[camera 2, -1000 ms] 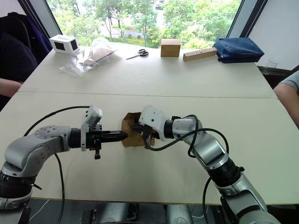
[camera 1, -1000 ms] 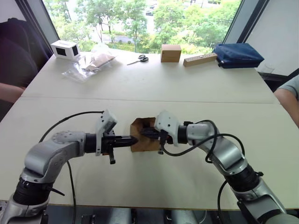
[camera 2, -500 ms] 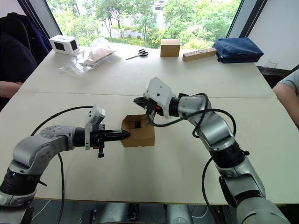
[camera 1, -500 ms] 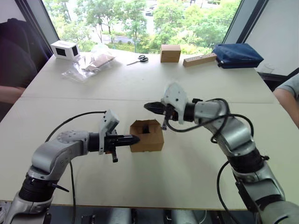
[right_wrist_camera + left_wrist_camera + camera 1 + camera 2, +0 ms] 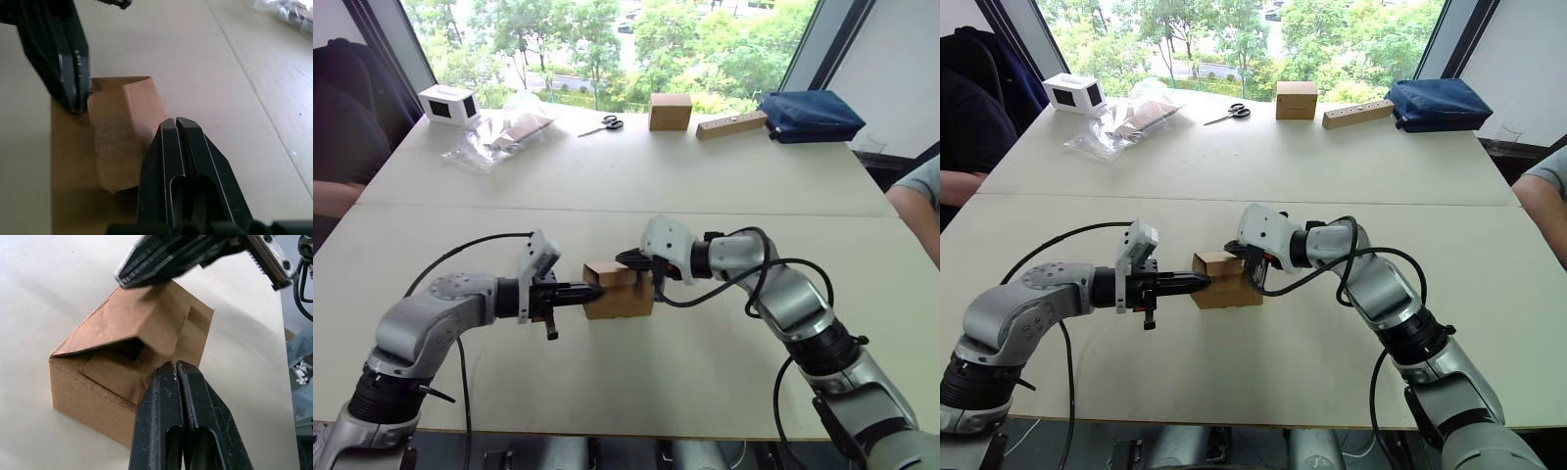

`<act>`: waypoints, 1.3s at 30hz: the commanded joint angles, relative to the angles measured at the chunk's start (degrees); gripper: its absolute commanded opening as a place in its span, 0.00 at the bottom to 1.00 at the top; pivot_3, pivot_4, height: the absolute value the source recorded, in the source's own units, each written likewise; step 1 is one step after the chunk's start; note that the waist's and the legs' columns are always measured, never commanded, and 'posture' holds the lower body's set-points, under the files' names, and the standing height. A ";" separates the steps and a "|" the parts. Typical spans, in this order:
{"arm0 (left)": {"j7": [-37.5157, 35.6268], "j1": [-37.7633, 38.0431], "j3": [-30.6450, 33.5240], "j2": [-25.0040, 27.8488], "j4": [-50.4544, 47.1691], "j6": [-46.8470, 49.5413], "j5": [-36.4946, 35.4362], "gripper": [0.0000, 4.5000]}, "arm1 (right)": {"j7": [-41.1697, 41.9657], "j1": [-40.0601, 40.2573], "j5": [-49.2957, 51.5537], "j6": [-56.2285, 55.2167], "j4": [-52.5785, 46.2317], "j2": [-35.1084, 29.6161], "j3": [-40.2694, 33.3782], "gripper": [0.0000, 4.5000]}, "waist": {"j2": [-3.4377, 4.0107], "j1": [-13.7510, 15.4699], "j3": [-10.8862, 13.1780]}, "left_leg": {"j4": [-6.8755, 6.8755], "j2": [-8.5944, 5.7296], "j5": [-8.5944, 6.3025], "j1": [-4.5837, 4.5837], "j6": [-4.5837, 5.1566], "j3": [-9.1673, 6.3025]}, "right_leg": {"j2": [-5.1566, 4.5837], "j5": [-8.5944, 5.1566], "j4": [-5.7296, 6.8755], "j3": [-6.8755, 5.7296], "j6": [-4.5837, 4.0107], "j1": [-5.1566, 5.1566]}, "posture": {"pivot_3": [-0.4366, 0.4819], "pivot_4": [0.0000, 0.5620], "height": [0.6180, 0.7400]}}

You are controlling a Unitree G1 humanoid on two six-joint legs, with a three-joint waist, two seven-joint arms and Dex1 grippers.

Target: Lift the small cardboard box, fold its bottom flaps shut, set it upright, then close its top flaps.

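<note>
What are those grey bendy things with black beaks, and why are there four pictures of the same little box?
Those are a robot's two arms. Each ends in a gripper, a pair of black fingers. Two pictures come from cameras in its head, looking down at the table. The other two come from small cameras on its wrists, so you see the fingers close up.

The left gripper is shut and presses its tip against the side of the small cardboard box. The right gripper, also shut, pushes a top flap down. Neither holds anything.

At the far end lie scissors, another brown box, a blue bag, a white box and plastic bags.
</note>
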 commanded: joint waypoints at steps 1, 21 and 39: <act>-0.36 -0.50 1.63 1.31 -0.32 0.17 -0.70 0.01 | -0.34 0.58 0.40 0.81 -3.27 0.13 -0.94 0.00 | 0.00 0.00 0.00 | 0.00 0.00 0.00 0.00 0.00 0.00 | 0.00 0.00 0.00 0.00 0.00 0.00 | 0.48 0.27 1.00; 4.70 -9.30 2.47 -5.64 8.94 -3.39 1.26 0.01 | -3.39 0.58 0.40 1.77 -5.51 1.73 -3.08 0.00 | 0.00 0.07 0.00 | 0.00 -0.04 0.07 -0.02 -0.13 0.02 | 0.01 0.00 -0.02 0.00 0.00 0.00 | 0.48 0.27 1.00; 2.49 -7.84 -1.36 -5.53 7.58 -4.44 4.02 0.01 | -2.36 4.16 4.31 6.03 -12.88 -0.08 -5.34 0.00 | 0.00 0.08 0.00 | 0.00 -0.03 0.00 -0.02 0.00 0.00 | 0.00 0.00 -0.02 0.00 0.00 -0.01 | 0.48 0.27 1.00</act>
